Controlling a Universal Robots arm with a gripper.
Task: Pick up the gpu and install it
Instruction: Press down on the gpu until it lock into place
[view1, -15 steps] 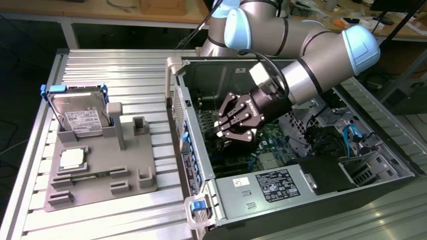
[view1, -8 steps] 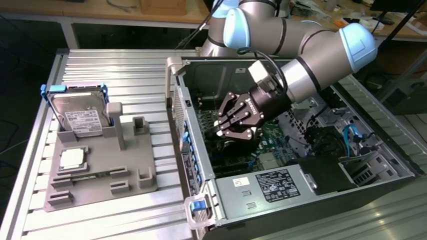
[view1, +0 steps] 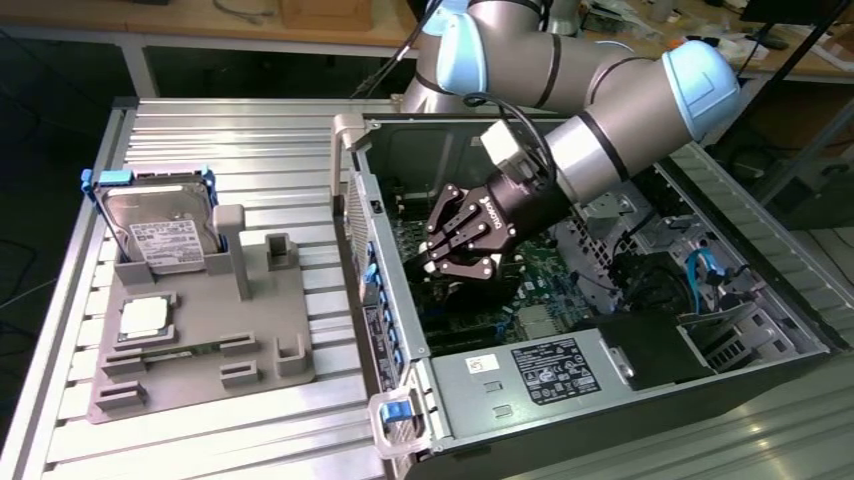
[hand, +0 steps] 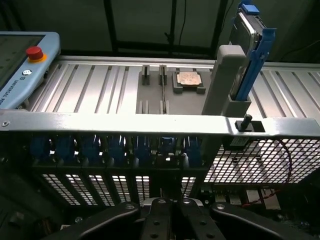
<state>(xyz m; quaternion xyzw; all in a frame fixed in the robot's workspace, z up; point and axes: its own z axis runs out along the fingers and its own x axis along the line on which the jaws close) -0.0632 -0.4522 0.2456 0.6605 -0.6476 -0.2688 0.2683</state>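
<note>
The black multi-link gripper (view1: 458, 262) was inside the open grey computer case (view1: 400, 350), jaws fully closed low over the green motherboard (view1: 534, 300); whether it gripped the gpu could not be told. Beyond the case wall stood the grey plastic parts holder (view1: 200, 350), carrying the blue-framed silver hard drive (view1: 160, 235) and square silver processor chip (view1: 144, 318).

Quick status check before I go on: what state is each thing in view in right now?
tool: shut, down inside the case above the motherboard; whether it grips anything cannot be told
computer case: lying on its side, open on top
hard drive: standing upright in the grey holder
processor chip: lying flat in its recess on the holder
</note>
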